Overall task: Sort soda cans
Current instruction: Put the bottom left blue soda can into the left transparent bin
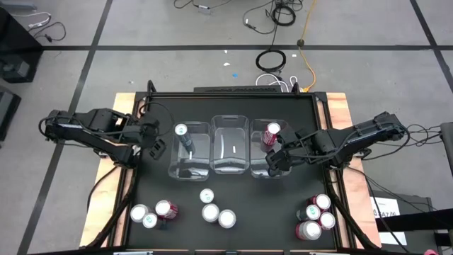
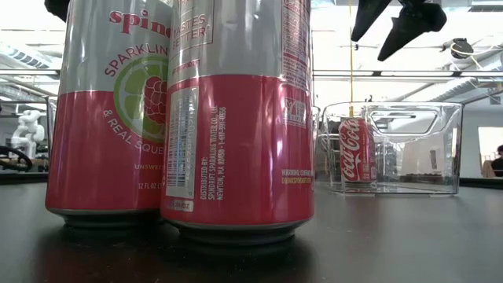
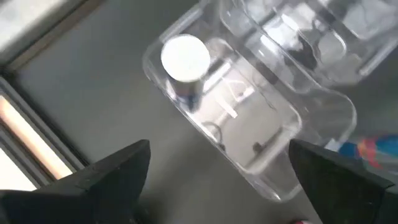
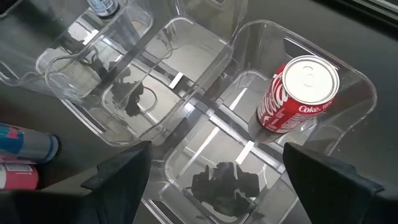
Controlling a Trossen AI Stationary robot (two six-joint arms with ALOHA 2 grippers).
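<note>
Left pincer (image 1: 157,145): open, empty, just outside your left bin (image 1: 190,170).
Blue can (image 1: 182,132): upright in that bin's far end, apparently sorted by colour.
Right pincer (image 1: 277,157): open over the right bin (image 1: 256,168), beside the Coke can (image 1: 271,132).
Middle bin (image 1: 230,170): empty.
Loose cans (image 1: 209,211): clustered along the bench's near edge; bare bench lies between them and the bins for your reach.

Mid bin (image 1: 230,145) holds nothing, open from above. Left bin (image 1: 190,150) has one can (image 1: 182,131) at far end; right bin (image 1: 267,149) has a red can (image 1: 272,132). Can clusters (image 1: 316,216) crowd the table (image 1: 248,205) front; gap btwn them.
</note>
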